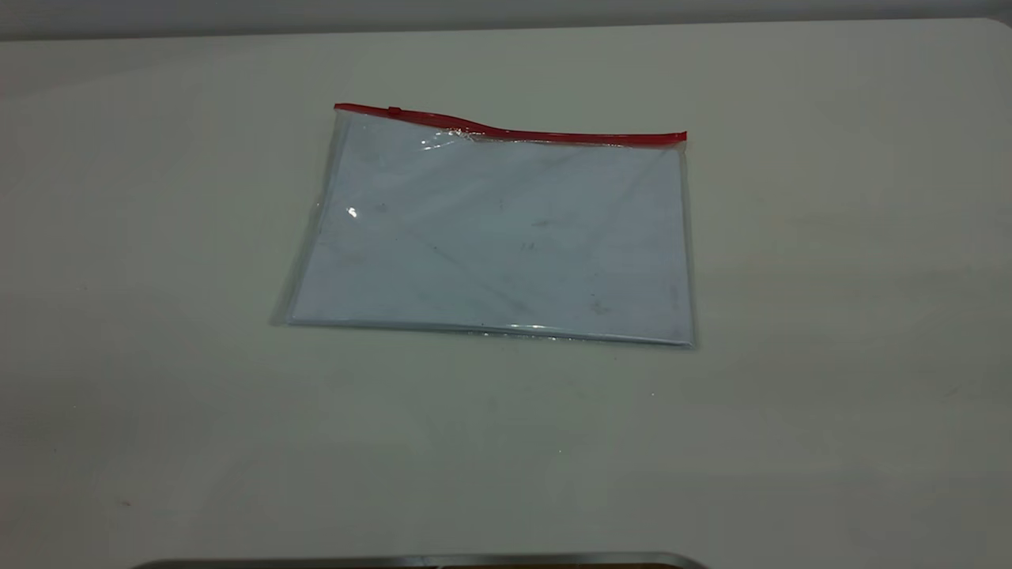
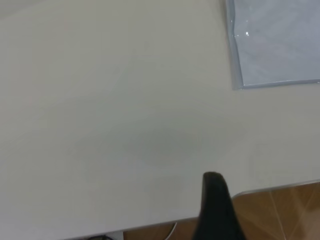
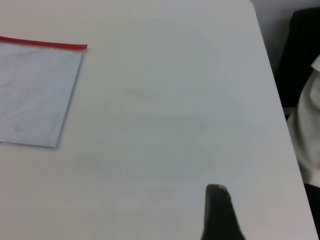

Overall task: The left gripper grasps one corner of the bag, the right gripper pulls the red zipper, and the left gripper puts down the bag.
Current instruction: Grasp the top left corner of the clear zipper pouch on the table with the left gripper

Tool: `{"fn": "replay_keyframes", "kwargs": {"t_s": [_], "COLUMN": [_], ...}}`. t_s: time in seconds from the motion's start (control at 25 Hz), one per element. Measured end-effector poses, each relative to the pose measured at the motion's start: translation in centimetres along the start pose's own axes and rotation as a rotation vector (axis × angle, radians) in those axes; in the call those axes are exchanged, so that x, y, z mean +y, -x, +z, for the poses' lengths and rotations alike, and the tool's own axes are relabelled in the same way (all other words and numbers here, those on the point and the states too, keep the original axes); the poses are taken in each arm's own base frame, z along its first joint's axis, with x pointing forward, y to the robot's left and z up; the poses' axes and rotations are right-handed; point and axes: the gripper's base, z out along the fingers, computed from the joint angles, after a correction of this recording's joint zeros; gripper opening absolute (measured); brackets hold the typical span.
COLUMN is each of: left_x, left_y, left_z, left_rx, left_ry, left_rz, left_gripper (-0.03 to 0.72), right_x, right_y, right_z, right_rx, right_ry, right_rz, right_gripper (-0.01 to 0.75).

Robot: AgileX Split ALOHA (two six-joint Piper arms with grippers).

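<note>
White table [image 1: 830, 411] spreads out wide under me, and the bag [image 1: 498, 237] lies flat near its middle. Along the bag's far long edge runs the red zipper [image 1: 553, 135], with its little tab close to the bag's left end. My left gripper [image 2: 216, 207] waits well off the bag's near left corner. My right gripper [image 3: 219, 212] waits well off the bag's right side. Only one finger of each shows, so I cannot tell if they are apart.

Flat bag [image 1: 494, 237] on white table [image 1: 830, 356]
</note>
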Motion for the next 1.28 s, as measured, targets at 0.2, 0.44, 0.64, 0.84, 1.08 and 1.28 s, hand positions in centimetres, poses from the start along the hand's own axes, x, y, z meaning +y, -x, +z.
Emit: {"fn": "replay_keyframes", "kwargs": {"t_s": [0.2,0.44,0.64,0.84,1.08,1.28], "left_x": [0.1,0.9,1.6,1.7,1.7,1.8], "left_y": [1.5,8.0,13.4,17.0,19.0,20.0], "left_z": [-0.6,0.0,5.4,12.5,20.7,27.2], "left_rx": [-0.006,0.077,0.168,0.242,0.304,0.354], "left_ry": [0.002,0.002,-0.022,-0.11,-0.218,-0.283], "left_rz": [-0.076,-0.18,-0.219,-0.254,-0.197,-0.153], "left_gripper": [0.584,0.584,0.584,0.584,0.584,0.584], "right_x": [0.3,0.1,-0.3,-0.3,-0.5,-0.7], "right_y": [0.1,2.9,7.1,9.6,10.2,9.5], "right_z": [0.0,0.8,3.9,9.2,15.7,20.4], "right_rx": [-0.011,0.06,0.107,0.173,0.254,0.311], "right_ry": [0.032,0.041,0.05,0.081,0.096,0.098], "right_rz": [0.06,0.108,0.131,0.194,0.152,0.066], "right_gripper": [0.511,0.511,0.511,0.511,0.511,0.511]}}
